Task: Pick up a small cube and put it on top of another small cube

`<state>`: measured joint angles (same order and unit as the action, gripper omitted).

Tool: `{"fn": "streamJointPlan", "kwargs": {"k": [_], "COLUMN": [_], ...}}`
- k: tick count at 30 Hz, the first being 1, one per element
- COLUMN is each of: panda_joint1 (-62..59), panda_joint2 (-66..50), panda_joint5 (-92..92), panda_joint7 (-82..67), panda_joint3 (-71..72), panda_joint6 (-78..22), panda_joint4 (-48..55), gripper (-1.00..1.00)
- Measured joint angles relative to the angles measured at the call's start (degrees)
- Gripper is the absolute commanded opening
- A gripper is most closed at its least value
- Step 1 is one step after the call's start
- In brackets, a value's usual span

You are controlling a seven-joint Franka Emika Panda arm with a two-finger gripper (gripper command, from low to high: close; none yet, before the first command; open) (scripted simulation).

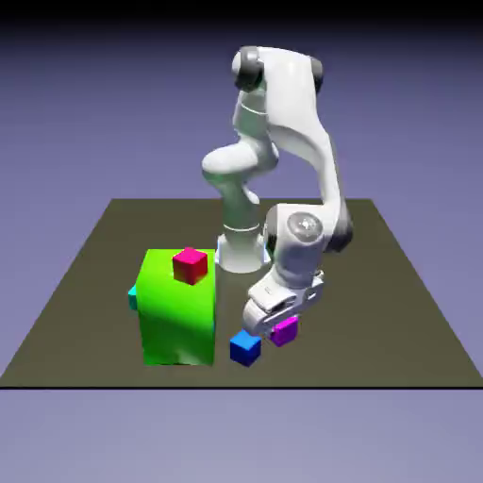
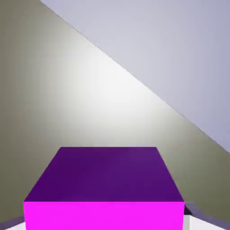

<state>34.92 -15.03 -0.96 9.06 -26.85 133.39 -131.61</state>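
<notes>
The small purple-magenta cube (image 1: 285,331) lies low over the table near its front edge, with my gripper (image 1: 282,326) shut on it. In the hand view this cube (image 2: 105,188) fills the bottom middle, large, and it hides most of the fingertips (image 2: 197,214). The small bright-blue cube (image 1: 245,348) sits on the table just to the exterior view's left of the held cube and a little nearer the front edge. It does not show in the hand view.
A big green block (image 1: 176,307) stands to the exterior view's left of the blue cube, with a crimson-pink small cube (image 1: 190,265) on top. A cyan small cube (image 1: 133,299) peeks out behind the block's left side. The table's front edge (image 1: 236,386) runs close by.
</notes>
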Motion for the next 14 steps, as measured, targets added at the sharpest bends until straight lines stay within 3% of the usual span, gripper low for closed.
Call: {"fn": "streamJointPlan", "kwargs": {"k": [6, 10, 11, 14], "panda_joint1": [-8.9, -11.0, -11.3, -10.8], "panda_joint2": [8.0, -0.3, -1.4, 0.6], "panda_joint5": [9.7, 7.1, 6.8, 7.5], "panda_joint7": [-4.3, -5.9, -6.2, -5.7], "panda_joint3": [5.2, 6.8, 7.0, 6.6], "panda_joint6": [3.7, 13.0, 14.3, 12.0], "panda_joint4": [-7.4, -8.6, -8.8, -8.5], "gripper": [-1.00, -1.00, 1.00, 1.00]}}
